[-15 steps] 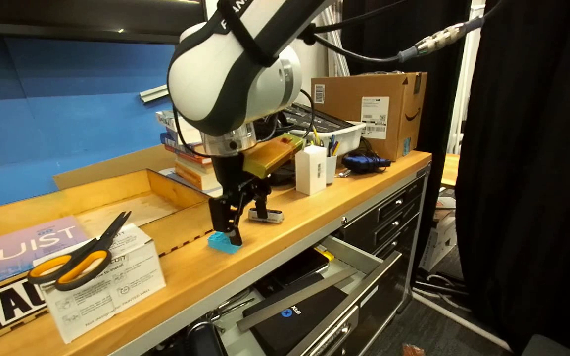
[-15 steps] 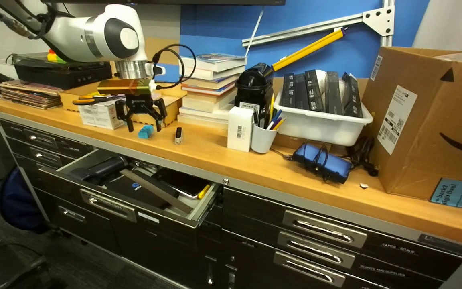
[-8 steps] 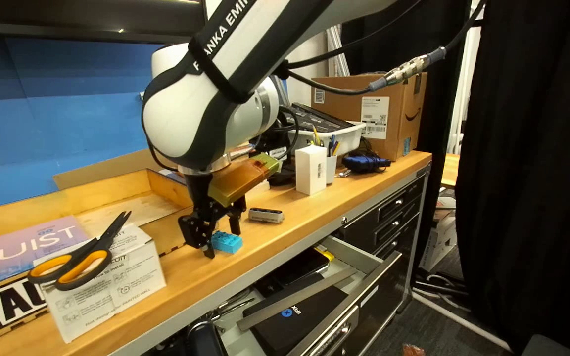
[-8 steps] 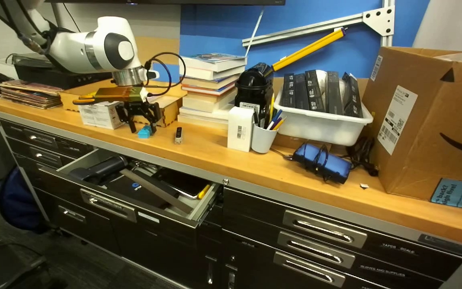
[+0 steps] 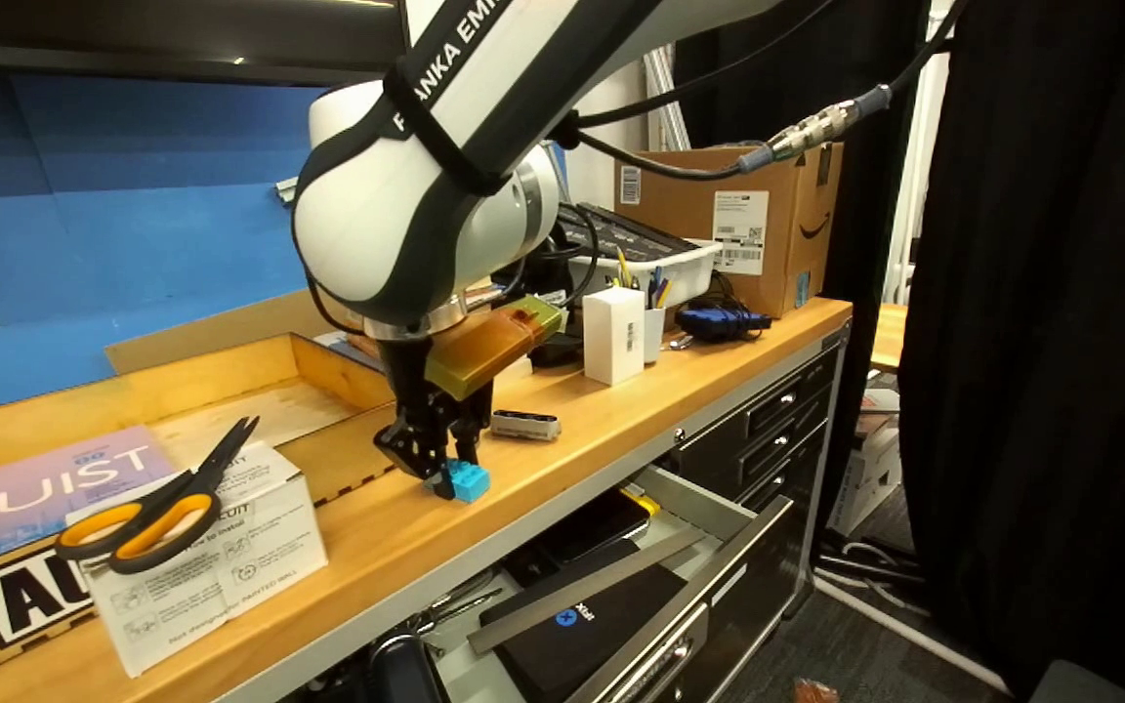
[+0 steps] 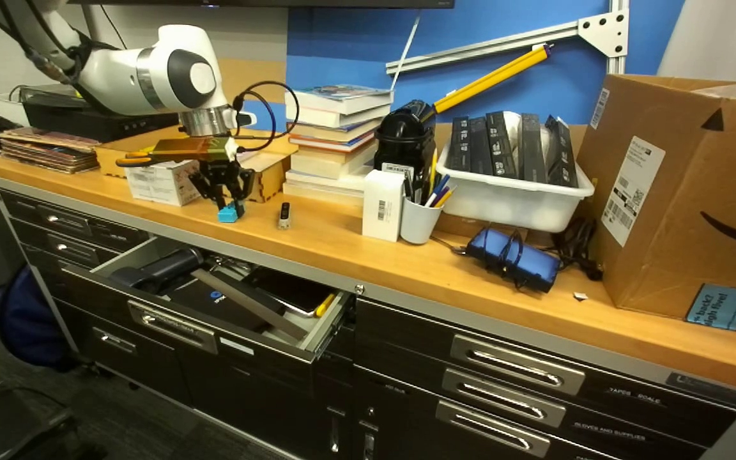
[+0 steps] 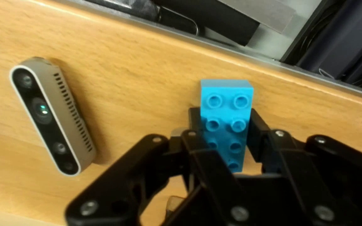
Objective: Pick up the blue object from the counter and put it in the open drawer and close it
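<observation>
The blue object, a bright blue studded block, lies low at the surface of the wooden counter. My gripper is shut on it, with one black finger against each long side in the wrist view. One end of the block sticks out past the fingertips; part of the near end is hidden behind the gripper's linkage. In both exterior views the gripper points down at the counter, and the block shows below the fingers. The black drawer stands pulled out below the counter's front edge, with dark flat items inside.
A small grey camera bar lies beside the gripper. A white carton with scissors on it stands nearby, before a wooden tray. Books, a white box and a pen cup stand farther along.
The gripper came down over the block, its fingers on either side, and has now shut on it. The block has shifted slightly with the fingers. The drawer has not moved.
</observation>
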`<state>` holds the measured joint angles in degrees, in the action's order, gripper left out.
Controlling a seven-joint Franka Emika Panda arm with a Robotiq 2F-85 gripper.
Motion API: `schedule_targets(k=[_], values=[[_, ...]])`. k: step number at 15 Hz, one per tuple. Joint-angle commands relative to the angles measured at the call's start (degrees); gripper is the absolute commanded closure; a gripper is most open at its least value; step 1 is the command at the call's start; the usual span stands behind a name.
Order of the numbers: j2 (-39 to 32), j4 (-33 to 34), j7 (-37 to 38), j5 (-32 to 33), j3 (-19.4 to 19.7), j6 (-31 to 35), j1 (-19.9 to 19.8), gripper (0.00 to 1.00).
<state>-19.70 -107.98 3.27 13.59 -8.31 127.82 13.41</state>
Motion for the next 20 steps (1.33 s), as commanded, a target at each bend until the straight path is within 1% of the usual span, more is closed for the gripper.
schedule_targets(k=[1,3,6,10,14,15,16,18,19,20], values=[[7.5,-8.8,-7.6,0.0,0.5,-1.5,-2.9,0.88],[11.7,-14.6,-13.7,-1.0,0.7,-1.5,-5.4,0.88],[14.6,-20.4,-18.8,0.2,1.9,0.2,-7.6,0.88],[12.2,-23.4,-17.4,3.4,3.5,4.0,-8.6,0.88],[9.1,-24.1,-15.8,4.9,3.5,7.4,-8.0,0.88],[9.0,-24.3,-16.3,4.5,3.4,7.7,-8.1,0.38],[9.5,-24.8,-17.4,3.6,3.4,7.5,-8.4,0.37],[12.0,-27.2,-17.1,4.4,4.0,7.9,-8.9,0.23],[13.3,-28.5,-16.5,4.7,4.5,8.0,-9.2,0.15],[14.8,-30.4,-16.7,4.1,5.0,8.1,-9.8,0.08]])
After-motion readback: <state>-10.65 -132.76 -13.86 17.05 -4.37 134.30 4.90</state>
